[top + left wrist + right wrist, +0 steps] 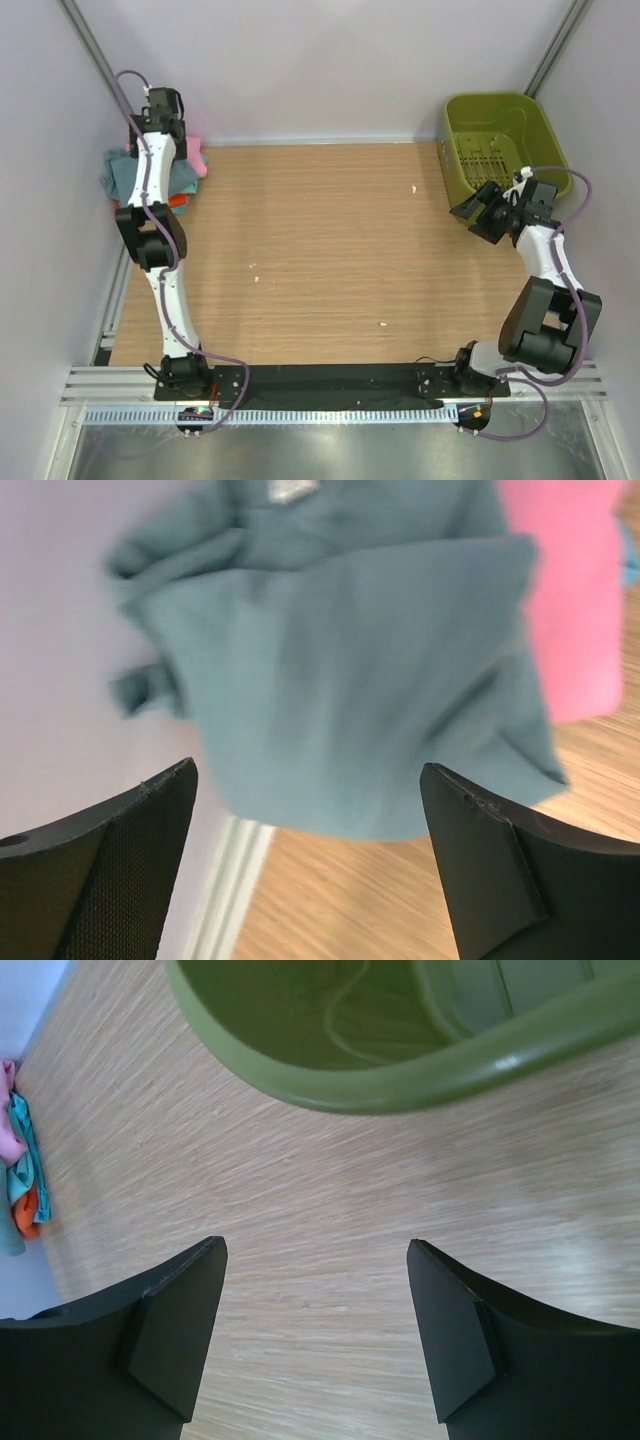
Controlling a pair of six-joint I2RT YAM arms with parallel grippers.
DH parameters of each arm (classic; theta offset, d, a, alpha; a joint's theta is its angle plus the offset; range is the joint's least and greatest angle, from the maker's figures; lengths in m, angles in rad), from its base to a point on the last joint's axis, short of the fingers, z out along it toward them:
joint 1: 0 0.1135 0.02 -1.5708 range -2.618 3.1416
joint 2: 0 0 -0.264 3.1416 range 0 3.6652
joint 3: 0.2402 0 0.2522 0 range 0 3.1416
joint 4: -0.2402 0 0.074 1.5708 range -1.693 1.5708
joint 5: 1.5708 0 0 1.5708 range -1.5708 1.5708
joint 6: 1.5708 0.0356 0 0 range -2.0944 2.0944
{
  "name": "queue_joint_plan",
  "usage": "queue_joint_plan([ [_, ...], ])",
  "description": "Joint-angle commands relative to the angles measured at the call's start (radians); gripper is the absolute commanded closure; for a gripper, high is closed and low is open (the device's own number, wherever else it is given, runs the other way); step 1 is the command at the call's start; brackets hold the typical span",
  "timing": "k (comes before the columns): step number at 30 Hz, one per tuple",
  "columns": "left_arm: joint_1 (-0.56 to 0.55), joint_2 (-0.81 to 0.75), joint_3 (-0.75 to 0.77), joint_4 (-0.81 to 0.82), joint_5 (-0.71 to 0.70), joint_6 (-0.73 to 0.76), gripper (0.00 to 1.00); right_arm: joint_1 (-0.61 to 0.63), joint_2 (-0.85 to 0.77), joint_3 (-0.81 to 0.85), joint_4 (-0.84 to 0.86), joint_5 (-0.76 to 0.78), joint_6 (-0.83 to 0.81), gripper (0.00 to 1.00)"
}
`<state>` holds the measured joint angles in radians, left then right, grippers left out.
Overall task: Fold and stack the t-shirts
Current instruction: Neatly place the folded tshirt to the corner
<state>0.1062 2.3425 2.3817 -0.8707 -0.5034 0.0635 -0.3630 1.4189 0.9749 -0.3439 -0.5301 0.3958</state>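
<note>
The t-shirts lie in a pile (120, 178) in the far left corner against the wall. In the left wrist view the slate blue-grey one (340, 670) is on top, its white neck label (290, 490) showing, with a pink one (575, 600) beside it. My left gripper (308, 770) hovers just off the blue-grey shirt's edge, open, with nothing between its fingers. In the top view the left gripper (163, 108) is over the pile and largely hides it. My right gripper (476, 214) stands open and empty over bare table by the basket.
An olive-green plastic basket (505, 105) stands at the far right; its rim (400, 1080) is just ahead of the right gripper (315, 1245). Side walls close in on both sides. A metal rail runs along the table's left edge (235, 880).
</note>
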Motion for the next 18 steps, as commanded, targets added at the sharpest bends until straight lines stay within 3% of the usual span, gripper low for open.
queue_joint_plan([
  [1,0.023,-0.083,-0.028,0.074,-0.157,0.070,0.09,-0.019,-0.058,-0.027,0.023,-0.011,0.014,0.21],
  [3,0.023,-0.089,-0.079,0.149,-0.293,0.091,0.09,-0.022,-0.069,-0.033,0.019,-0.013,0.014,0.21],
  [8,0.023,-0.170,-0.150,0.055,-0.253,-0.022,0.09,-0.031,-0.106,-0.024,0.002,-0.031,-0.011,0.21],
  [14,-0.051,-0.426,-0.338,-0.085,0.237,-0.131,0.05,-0.031,-0.196,0.018,-0.046,0.064,-0.132,0.17],
  [15,-0.068,-0.480,-0.352,-0.088,0.277,-0.146,0.00,-0.031,-0.233,0.009,-0.052,0.085,-0.174,0.16],
  [18,-0.172,-0.561,-0.394,-0.103,0.426,-0.191,0.00,-0.031,-0.291,-0.030,-0.067,0.180,-0.208,0.13],
])
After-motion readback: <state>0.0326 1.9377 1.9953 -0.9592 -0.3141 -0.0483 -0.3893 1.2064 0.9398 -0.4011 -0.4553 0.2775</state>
